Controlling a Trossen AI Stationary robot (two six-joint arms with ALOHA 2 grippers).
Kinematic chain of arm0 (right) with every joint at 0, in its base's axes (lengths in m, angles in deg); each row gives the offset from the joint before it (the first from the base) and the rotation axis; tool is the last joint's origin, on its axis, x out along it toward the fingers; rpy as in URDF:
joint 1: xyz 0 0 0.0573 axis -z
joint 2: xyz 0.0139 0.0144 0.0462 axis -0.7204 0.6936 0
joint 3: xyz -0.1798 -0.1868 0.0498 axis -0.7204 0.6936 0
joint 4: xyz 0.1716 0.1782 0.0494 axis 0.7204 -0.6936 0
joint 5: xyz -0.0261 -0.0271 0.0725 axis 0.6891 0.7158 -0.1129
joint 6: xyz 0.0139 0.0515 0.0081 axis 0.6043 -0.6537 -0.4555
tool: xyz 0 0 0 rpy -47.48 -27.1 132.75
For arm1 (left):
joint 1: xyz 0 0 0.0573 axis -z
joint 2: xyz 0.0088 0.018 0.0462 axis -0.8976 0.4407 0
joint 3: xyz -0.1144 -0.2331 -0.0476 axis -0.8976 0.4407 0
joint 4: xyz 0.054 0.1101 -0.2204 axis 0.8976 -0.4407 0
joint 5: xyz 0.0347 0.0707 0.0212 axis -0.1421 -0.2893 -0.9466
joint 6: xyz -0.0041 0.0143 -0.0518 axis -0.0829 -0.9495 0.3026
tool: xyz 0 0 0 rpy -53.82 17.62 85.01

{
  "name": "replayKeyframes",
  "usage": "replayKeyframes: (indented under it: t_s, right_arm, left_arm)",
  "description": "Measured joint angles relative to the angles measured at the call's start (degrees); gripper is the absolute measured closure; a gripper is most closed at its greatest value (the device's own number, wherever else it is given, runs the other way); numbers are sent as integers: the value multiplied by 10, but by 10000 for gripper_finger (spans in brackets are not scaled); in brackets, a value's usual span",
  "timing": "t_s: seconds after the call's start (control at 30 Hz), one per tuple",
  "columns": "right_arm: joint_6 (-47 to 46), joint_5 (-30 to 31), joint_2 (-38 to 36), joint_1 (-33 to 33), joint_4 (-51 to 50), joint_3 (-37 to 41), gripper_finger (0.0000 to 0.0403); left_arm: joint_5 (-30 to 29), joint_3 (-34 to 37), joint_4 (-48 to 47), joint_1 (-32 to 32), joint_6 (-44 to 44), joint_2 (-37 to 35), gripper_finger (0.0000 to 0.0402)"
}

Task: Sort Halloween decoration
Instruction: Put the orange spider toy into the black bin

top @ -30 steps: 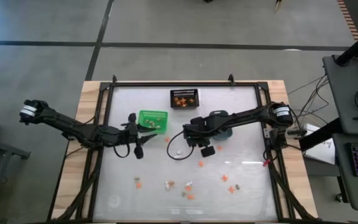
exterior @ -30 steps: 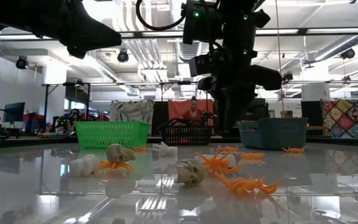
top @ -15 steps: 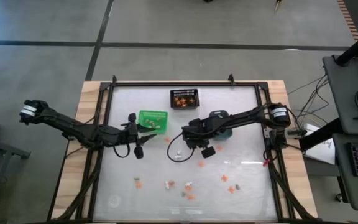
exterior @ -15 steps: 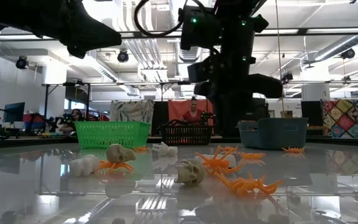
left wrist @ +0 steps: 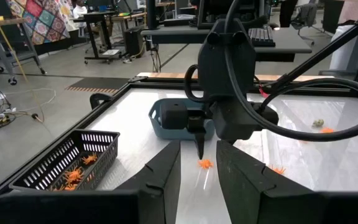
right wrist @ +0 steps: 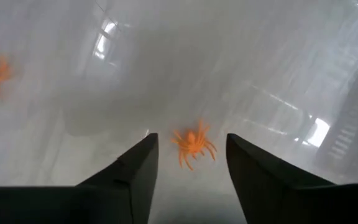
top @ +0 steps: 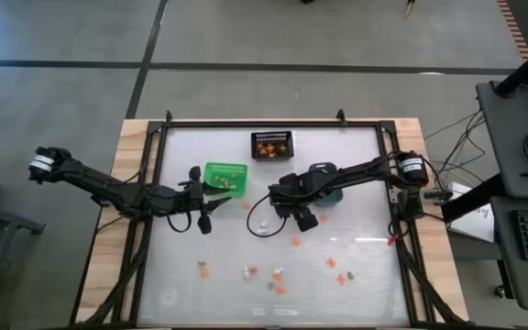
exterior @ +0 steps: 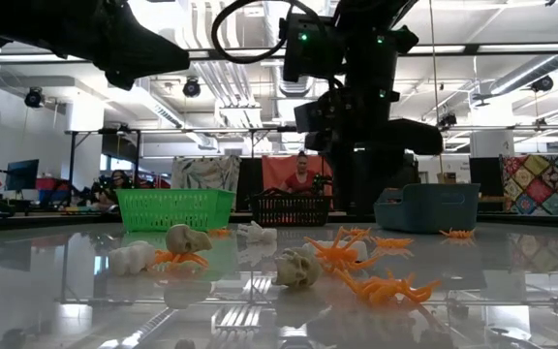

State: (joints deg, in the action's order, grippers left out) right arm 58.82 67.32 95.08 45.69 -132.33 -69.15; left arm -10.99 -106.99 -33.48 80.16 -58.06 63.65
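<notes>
Pick step: right gripper (right wrist: pixel 188 163), jaws parted and empty, poised over 1 orange spider (right wrist: pixel 192 144) on the bench (top: pixel 356 266) mid-area; next, descend and close; left gripper (left wrist: pixel 197 171) part-open, empty, beside green bin (top: pixel 225 175).

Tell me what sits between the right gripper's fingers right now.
An orange spider on the bare tabletop, seen in the right wrist view between the open right gripper fingers, not gripped.

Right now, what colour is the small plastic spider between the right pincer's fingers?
Orange, clearest in the right wrist view.
</notes>
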Motion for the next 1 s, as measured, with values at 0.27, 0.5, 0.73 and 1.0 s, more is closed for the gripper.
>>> replayKeyframes:
  t_s: [0.27, 0.5, 0.73, 1.0]
  right_arm:
    - [11, 0, 0, 5, 16, 17, 209]
    - [9, 0, 0, 14, 29, 23, 211]
    - [4, 0, 9, 15, 34, 29, 213]
    - [11, -1, 26, 16, 34, 28, 213]
  left_arm:
    - [0, 0, 8, 0, -5, 3, 316]
    - [1, 0, 109, 0, -16, 80, 316]
    - [1, 0, 239, 0, -64, 161, 316]
    - [1, 0, 255, 0, -80, 165, 316]
